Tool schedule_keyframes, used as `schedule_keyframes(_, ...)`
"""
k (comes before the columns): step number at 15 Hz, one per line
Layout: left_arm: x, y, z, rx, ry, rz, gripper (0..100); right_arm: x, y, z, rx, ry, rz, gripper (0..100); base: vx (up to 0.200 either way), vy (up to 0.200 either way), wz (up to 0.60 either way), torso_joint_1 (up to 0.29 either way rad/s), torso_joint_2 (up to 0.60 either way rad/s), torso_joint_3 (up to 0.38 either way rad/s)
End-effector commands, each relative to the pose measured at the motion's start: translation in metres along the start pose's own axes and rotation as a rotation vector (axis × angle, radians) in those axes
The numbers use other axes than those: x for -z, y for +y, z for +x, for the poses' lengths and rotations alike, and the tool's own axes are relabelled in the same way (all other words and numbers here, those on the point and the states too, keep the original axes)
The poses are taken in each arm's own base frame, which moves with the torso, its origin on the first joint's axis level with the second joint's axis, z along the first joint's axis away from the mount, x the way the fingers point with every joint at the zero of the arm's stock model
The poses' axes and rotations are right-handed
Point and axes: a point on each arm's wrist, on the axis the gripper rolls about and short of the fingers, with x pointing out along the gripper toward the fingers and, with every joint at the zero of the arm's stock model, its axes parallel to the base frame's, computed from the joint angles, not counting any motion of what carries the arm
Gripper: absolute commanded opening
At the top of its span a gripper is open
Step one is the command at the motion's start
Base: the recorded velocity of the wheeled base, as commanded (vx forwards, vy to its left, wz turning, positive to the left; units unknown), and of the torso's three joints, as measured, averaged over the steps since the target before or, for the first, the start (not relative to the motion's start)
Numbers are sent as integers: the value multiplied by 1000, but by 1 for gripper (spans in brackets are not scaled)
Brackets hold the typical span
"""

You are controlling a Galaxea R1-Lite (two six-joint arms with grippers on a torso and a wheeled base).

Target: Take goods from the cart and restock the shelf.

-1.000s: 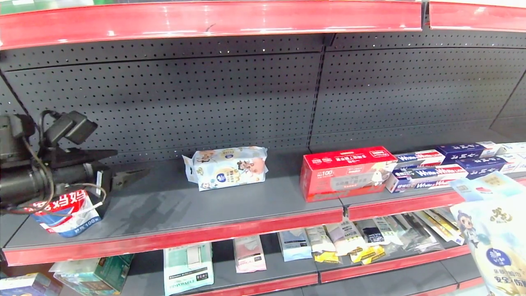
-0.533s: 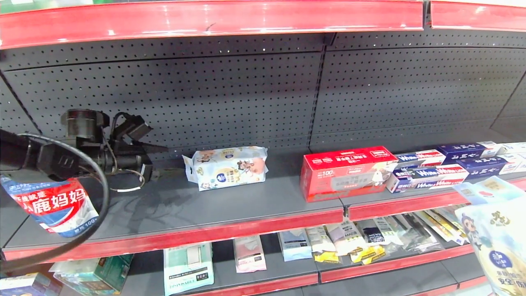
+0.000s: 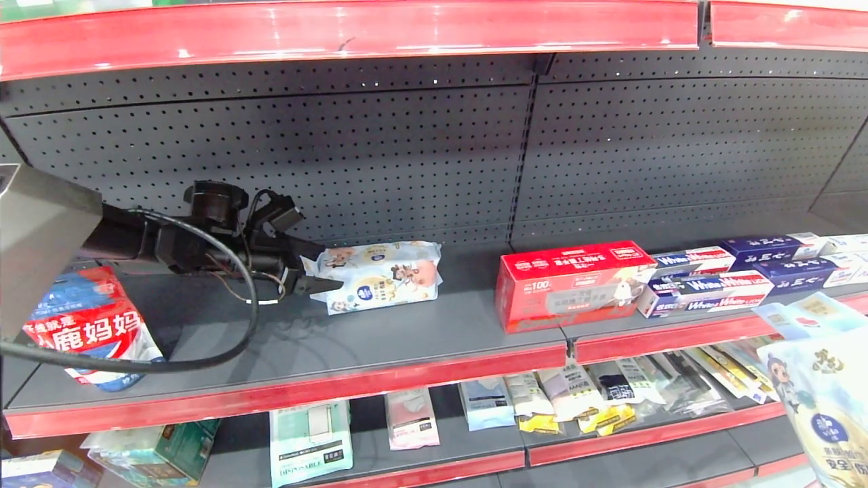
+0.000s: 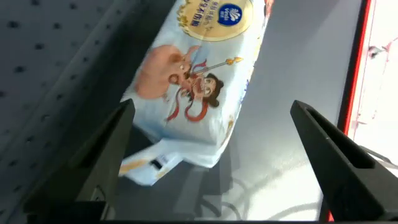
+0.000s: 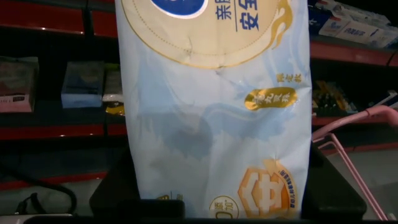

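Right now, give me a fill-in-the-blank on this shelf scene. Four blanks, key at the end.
1. The left gripper is ____, pointed at the end of the wipes pack.
2. The second pale pack sits in the right gripper, which is ____.
3. On the shelf, the box to the right of the wipes pack is ____.
4. The red, white and blue bag stands at the shelf's ____ end.
Missing words: open; shut; red; left.

a red box (image 3: 573, 285) sits just beside blue toothpaste boxes (image 3: 708, 285).
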Motion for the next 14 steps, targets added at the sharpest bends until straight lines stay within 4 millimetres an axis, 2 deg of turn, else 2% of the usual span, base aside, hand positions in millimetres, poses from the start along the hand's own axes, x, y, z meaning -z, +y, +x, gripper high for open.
schedule_keyframes(1,-1,7,6,3,0,6,100,0,0,0,1,0,-1,0,0,0,0,0,0,0)
schedule_keyframes(4,-4,5,15,26,2,12,100,0,0,-1,12,-4,-1,0,0,0,0,0,0,0)
schedule_keyframes(8,7,8,29,43,13,32,100,0,0,-1,15,-3,-3,0,0,0,0,0,0,0)
schedule_keyframes(9,5,13,37,45,6,51,100,0,0,-1,15,-2,-3,0,0,0,0,0,0,0)
schedule_keyframes(14,-17,16,48,83,15,49,100,0,0,0,13,3,-2,0,0,0,0,0,0,0)
